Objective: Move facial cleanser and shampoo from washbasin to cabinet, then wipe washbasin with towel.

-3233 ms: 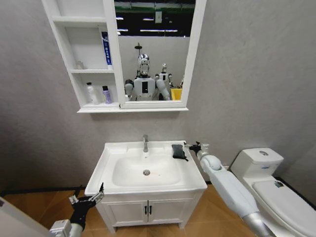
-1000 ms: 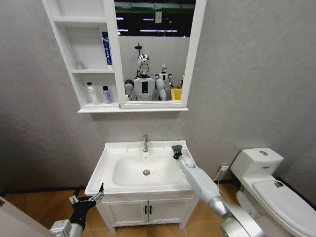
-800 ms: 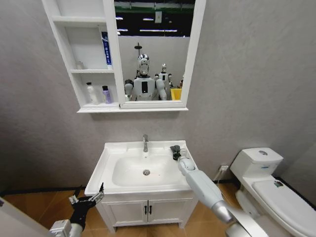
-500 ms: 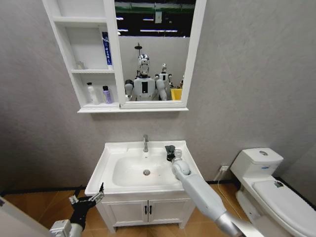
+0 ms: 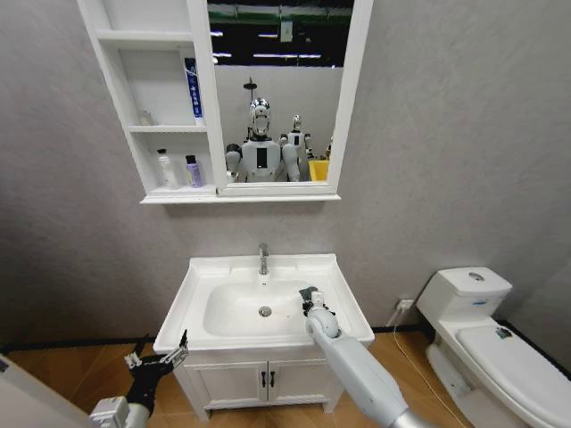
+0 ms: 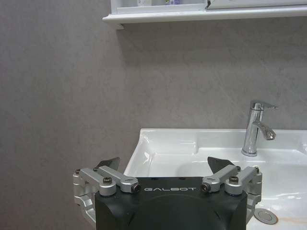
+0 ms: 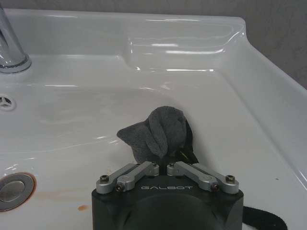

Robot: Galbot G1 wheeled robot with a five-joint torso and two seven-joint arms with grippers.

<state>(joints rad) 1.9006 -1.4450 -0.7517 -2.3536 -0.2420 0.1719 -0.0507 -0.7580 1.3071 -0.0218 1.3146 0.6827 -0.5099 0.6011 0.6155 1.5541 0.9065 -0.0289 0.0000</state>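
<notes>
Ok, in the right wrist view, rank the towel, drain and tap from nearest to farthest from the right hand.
1. Towel: pinched in the right hand, inside the washbasin bowl.
2. Drain: on the bowl floor, off to one side.
3. Tap: at the back ledge, farthest.

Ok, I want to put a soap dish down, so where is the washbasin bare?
The washbasin ledge is bare on both sides of the tap, and along its left rim. The bowl's right side is taken: the right gripper, jaws shut, holds the towel there.
</notes>
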